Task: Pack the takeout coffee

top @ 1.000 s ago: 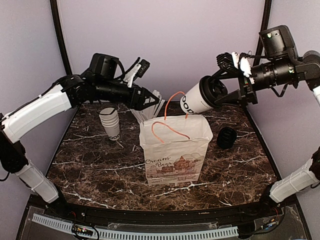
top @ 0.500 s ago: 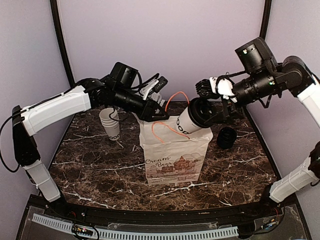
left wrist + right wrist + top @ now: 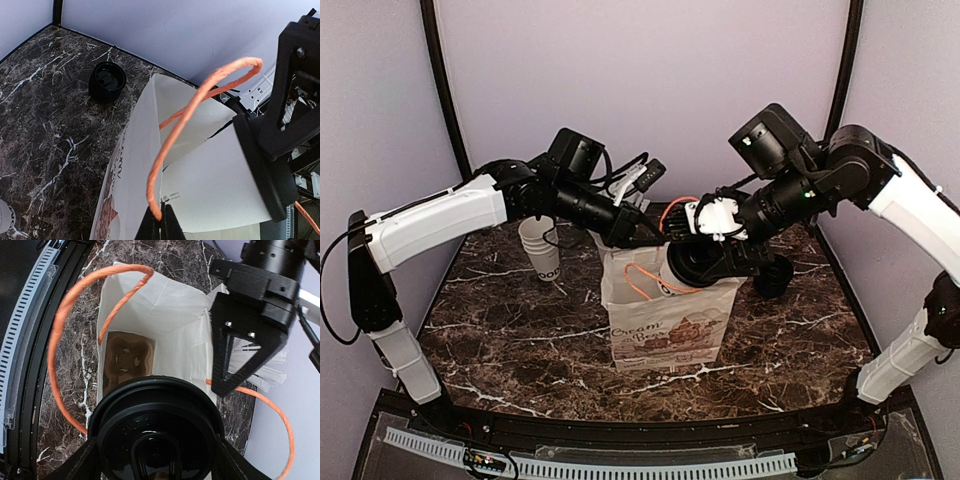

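Above the paper bag's (image 3: 165, 305) mouth, the right end effector (image 3: 155, 457) clamps the takeout coffee (image 3: 156, 415).

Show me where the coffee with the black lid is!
Top view, mid-table: the takeout coffee is tilted in the right gripper at the open mouth of the paper bag.

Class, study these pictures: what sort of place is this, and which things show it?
Probably a robot lab cell staged as a café counter: plain walls around a marble-patterned table, a printed paper bag, stacked paper cups.
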### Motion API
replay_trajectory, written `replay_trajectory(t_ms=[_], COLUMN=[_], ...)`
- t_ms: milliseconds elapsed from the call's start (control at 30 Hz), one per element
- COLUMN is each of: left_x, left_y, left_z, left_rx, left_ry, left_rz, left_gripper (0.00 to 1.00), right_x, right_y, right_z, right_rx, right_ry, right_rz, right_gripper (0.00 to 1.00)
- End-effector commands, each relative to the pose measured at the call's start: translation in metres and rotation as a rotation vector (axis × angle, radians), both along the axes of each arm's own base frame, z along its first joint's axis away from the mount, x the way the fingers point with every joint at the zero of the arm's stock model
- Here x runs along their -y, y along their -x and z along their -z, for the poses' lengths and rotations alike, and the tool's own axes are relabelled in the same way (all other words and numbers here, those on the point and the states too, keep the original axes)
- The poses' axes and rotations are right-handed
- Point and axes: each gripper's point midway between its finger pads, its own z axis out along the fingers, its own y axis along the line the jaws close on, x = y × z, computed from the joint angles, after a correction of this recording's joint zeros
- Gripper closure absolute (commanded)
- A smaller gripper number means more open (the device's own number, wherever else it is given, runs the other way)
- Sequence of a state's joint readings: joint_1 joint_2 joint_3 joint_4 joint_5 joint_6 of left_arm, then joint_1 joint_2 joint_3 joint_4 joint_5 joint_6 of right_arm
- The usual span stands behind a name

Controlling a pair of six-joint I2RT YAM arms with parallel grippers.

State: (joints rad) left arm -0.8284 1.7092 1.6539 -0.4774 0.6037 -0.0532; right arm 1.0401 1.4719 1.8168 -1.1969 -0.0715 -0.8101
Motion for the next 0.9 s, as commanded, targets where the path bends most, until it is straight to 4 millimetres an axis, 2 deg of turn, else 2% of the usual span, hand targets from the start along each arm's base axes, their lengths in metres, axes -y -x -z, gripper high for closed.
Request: replay_trajectory(t_ms=[0, 133, 167, 267, 300, 333, 467, 567, 633, 700, 867], left_x=[0.0, 0.001, -0.001, -0.005, -0.006, -0.009, -0.017, -0.019, -0.019, -0.019, -0.011], left_y=[0.021, 0.038, 0.042, 0.051, 0.052, 0.053, 0.055, 0.052, 0.046, 0.033, -0.002], left_z=[-0.032, -0.042, -0.046, -0.052, -0.05, -0.056, -0.07, -0.073, -0.065, -0.048, 0.014], left_rx=[0.038, 0.032, 0.032, 0.036, 0.037, 0.058, 0.116, 0.149, 0.163, 0.149, 0.073], left_ry=[0.068, 0.104, 0.116, 0.136, 0.134, 0.148, 0.179, 0.182, 0.163, 0.132, 0.06], left_rz=[0.024, 0.046, 0.054, 0.067, 0.066, 0.06, 0.046, 0.037, 0.013, -0.019, -0.093], left_gripper=[1.0, 0.96, 0.92, 0.7, 0.67, 0.6, 0.47, 0.45, 0.44, 0.43, 0.43], right_x=[-0.001, 0.005, 0.008, 0.016, 0.021, 0.025, 0.038, 0.044, 0.046, 0.049, 0.052], right_y=[0.013, 0.03, 0.033, 0.046, 0.049, 0.053, 0.066, 0.067, 0.066, 0.066, 0.063], right_z=[0.017, 0.034, 0.039, 0.054, 0.061, 0.065, 0.085, 0.091, 0.093, 0.095, 0.106], right_rx=[0.011, -0.015, -0.022, -0.033, -0.023, -0.009, 0.055, 0.091, 0.113, 0.133, 0.214], right_ry=[0.058, 0.113, 0.126, 0.167, 0.195, 0.218, 0.308, 0.347, 0.363, 0.371, 0.381], right_rz=[-0.02, -0.046, -0.05, -0.077, -0.084, -0.096, -0.148, -0.157, -0.163, -0.171, -0.189], right_gripper=[0.45, 0.46, 0.46, 0.47, 0.47, 0.47, 0.49, 0.5, 0.5, 0.51, 0.55])
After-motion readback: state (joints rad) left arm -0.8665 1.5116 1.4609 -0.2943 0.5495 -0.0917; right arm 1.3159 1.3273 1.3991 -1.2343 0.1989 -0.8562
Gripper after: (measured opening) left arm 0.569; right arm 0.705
